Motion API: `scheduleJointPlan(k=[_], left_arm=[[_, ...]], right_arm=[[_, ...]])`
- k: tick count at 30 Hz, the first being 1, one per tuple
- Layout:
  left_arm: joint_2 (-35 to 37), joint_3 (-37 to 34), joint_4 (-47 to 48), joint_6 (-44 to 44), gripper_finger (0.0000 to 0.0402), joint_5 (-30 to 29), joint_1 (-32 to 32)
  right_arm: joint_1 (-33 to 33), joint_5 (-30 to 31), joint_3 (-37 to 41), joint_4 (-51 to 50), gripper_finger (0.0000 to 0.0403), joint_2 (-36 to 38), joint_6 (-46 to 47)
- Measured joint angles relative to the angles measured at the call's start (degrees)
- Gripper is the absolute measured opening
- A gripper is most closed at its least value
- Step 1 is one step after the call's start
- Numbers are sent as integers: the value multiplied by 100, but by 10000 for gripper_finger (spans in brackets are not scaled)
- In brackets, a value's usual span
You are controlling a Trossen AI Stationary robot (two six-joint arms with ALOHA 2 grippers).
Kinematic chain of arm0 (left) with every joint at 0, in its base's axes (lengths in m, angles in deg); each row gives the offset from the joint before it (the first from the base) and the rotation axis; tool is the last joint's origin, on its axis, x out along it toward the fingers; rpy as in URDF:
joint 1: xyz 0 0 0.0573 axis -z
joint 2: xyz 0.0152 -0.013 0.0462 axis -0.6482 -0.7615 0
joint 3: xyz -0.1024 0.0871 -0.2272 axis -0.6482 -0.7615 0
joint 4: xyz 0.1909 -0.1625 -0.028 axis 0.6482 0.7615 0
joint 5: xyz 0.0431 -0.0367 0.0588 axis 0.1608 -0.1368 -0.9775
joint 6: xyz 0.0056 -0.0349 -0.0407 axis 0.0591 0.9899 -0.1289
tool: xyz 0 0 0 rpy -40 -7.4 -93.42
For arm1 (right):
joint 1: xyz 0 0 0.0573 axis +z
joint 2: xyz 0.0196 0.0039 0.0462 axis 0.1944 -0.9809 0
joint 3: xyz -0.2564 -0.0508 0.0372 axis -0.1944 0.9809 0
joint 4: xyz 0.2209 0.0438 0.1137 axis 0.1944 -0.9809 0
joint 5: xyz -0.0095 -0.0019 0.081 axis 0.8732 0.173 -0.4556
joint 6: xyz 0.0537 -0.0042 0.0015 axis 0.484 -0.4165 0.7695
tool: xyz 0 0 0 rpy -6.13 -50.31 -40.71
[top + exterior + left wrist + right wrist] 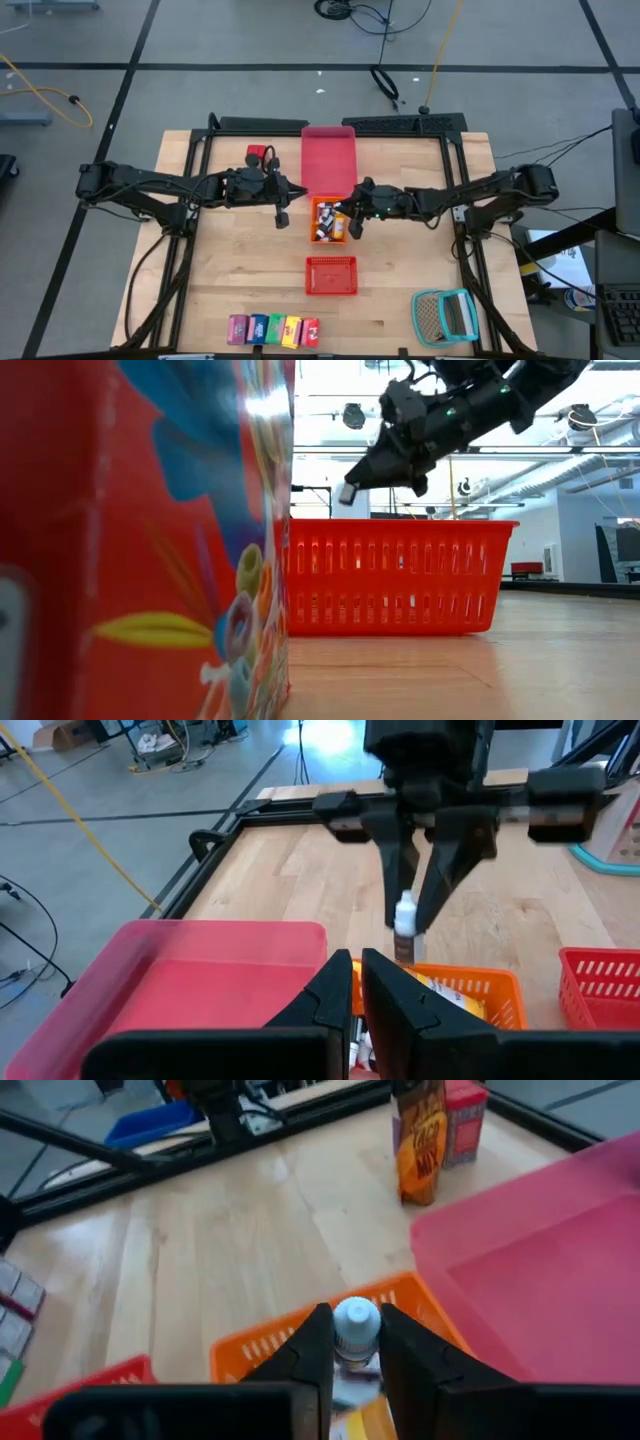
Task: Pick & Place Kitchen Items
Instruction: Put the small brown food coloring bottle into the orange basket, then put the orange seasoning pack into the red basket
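My right gripper (350,228) hangs over the orange basket (318,206), shut on a tiny white-capped bottle (404,930). Other small bottles (326,228) lie in that basket. My left gripper (283,218) hovers just left of the basket, shut and empty; its fingers (330,990) show above the pink tray (200,980). A small red container and an orange snack bag stand on the table left of the pink tray. A row of coloured cartons (274,329) stands at the near edge. My right gripper pinches the bottle between its two fingers at the top, by the white cap (357,1320). The fingers (440,885) come from above, pointing more sideways than down. The bottle hangs upright below them, its brown lower part (403,950) lifted clear just above the orange basket's rim (470,982).
A red slotted basket (331,275) sits near of the orange one. A teal-framed mesh item (445,316) lies at the near right corner. In the low view a red carton (140,540) fills the left. Bare wood (230,260) lies near of the left arm.
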Motion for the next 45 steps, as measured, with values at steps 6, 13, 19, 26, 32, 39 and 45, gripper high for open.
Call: scheduleJointPlan(k=[6, 13, 19, 26, 32, 39, 45], left_arm=[[1, 0, 0, 0, 31, 0, 0], [1, 0, 9, 0, 31, 1, 0], [1, 0, 4, 0, 31, 0, 0], [1, 0, 7, 24, 31, 0, 0], [1, 0, 7, 53, 31, -15, 0], [1, 0, 370, 1081, 31, -1304, 0], [1, 0, 1150, 2083, 31, -1931, -68]], right_arm=[[0, -145, -323, 24, 55, -617, -140], [-13, -148, -668, 108, 64, -1133, -421], [-55, -147, -773, 66, 81, -1347, -503], [-89, -147, -773, 72, 102, -1312, -599], [-97, -140, -773, 70, 124, -1306, -647], [-159, -132, -773, 72, 132, -1306, -776], [-168, -133, -773, 71, 132, -1306, -945]])
